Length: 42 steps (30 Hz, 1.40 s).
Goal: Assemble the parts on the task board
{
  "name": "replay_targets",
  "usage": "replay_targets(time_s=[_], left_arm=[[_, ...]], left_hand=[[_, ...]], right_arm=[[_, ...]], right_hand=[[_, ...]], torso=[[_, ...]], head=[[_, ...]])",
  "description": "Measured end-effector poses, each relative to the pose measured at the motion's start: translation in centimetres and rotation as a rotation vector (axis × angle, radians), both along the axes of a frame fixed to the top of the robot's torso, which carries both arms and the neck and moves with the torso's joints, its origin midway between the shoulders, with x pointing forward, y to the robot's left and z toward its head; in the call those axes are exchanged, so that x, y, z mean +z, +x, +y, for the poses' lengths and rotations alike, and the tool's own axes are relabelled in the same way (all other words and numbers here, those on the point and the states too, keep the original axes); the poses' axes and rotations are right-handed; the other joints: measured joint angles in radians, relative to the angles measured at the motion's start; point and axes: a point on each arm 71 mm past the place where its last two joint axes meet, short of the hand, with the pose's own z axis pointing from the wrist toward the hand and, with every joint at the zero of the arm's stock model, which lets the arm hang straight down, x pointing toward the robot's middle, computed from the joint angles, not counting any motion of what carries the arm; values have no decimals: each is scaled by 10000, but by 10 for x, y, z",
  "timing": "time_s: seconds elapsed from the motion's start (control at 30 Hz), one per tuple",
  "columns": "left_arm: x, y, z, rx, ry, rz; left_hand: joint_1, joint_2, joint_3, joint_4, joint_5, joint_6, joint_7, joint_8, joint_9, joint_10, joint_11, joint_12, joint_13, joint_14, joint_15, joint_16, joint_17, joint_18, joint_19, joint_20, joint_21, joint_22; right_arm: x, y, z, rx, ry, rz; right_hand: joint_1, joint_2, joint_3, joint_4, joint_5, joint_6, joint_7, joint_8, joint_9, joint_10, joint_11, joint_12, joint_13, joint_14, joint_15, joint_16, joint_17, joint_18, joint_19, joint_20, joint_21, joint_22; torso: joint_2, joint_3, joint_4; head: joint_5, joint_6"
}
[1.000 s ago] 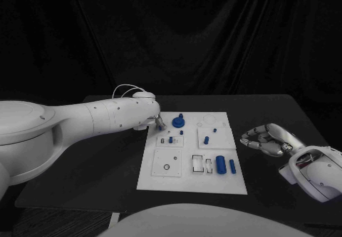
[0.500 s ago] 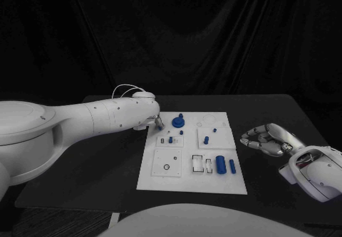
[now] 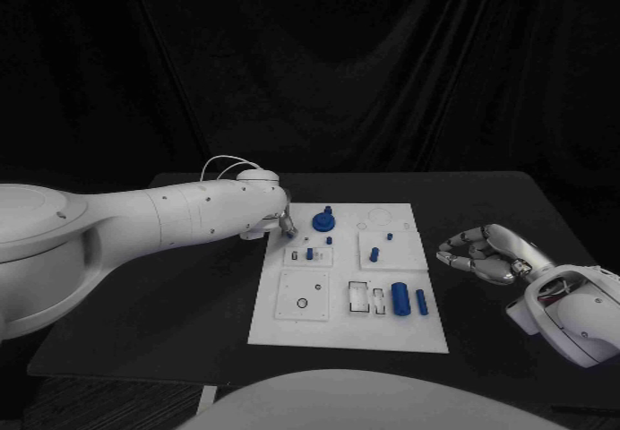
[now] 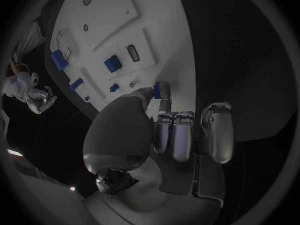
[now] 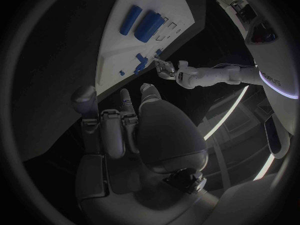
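Right now the left robot hand (image 3: 283, 224) sits at the far-left corner of the task board (image 3: 348, 331), fingers curled toward a small blue part (image 4: 157, 89) by the board edge; whether it is pinching that part or just touching it, cannot tell. Probably placed there to pick or seat the piece. Just beside it on the board stands a blue knob part (image 3: 323, 219), with small blue pegs (image 3: 374, 254) further in and two blue cylinders (image 3: 402, 299) lying near the robot. Right robot hand (image 3: 485, 254) rests off the board over the tabletop (image 3: 193, 296), fingers curled in on nothing, likely parked out of the way.
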Motion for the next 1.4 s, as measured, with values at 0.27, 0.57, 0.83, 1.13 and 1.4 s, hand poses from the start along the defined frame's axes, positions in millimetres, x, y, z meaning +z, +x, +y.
replay_targets(time_s=[0.27, 0.57, 0.83, 1.13, 1.4], left_arm=[[15, -23, 3, -104, -566, -474], [33, -49, 6, -63, -1150, -998], [36, -62, 7, 96, -1356, -1152], [24, -71, 8, 303, -1451, -1088], [17, -72, 5, 391, -1477, -1101]], left_hand=[[-72, -257, 493, 21, -118, -66, -5, 7, 53, -2, 0, 0, 0, 0, 1, 0, 0, 1, 0, 0, -40, 0], [-227, -412, 834, 32, -477, -101, 31, 27, 68, -1, -1, 0, 0, 0, 1, 0, 0, 0, 0, 1, -103, 0], [-228, -412, 992, -86, -510, -101, 31, 26, 68, -1, 0, 1, 0, 0, 2, 0, 0, 0, 0, 1, -104, 0], [-326, -418, 1068, -65, -585, -101, 32, 26, 67, 0, 0, 0, 0, 0, 2, 0, 0, -1, 0, 1, -104, 0], [-431, -420, 1177, -174, -656, -101, 32, 25, 67, 1, 1, 0, 0, 0, 2, 0, 0, 0, 1, 1, -104, 0]], right_arm=[[0, 0, -1, -19, -9, 2], [0, 0, -1, -20, -7, 13], [-1, -1, 0, -9, 3, 25], [-1, -1, 0, -7, 6, 31], [-1, -1, 1, 0, 10, 34]], right_hand=[[-26, -26, 0, 0, 0, 0, 0, 0, 0, 0, 0, -39, 0, 0, 0, 0, 0, 0, 0, 0, 0, -1], [-26, -26, 0, 0, 0, 0, 0, 0, 0, 0, 0, -42, 0, 0, 0, 0, 0, 0, 0, 0, 0, -2], [-26, -26, 0, 0, 0, 0, 0, 0, 0, 0, 0, -42, 0, 0, 0, 0, 0, 0, 0, 0, 0, -3], [-26, -26, 29, 28, 40, 0, 0, 0, 0, 0, 0, -34, 0, 0, 0, 0, 0, 1, 0, 0, 0, -4], [-26, -26, 28, 28, 40, 0, 0, 0, 0, 0, 0, -27, 0, 0, 0, 0, 0, 0, 0, 0, 0, -5]], torso=[[-1, -2, 1], [-16, -2, 2], [-15, 1, 1], [-2, 4, 0], [4, 3, 7]], head=[[11, 0], [35, 0], [86, 0], [87, 0], [88, 0]])
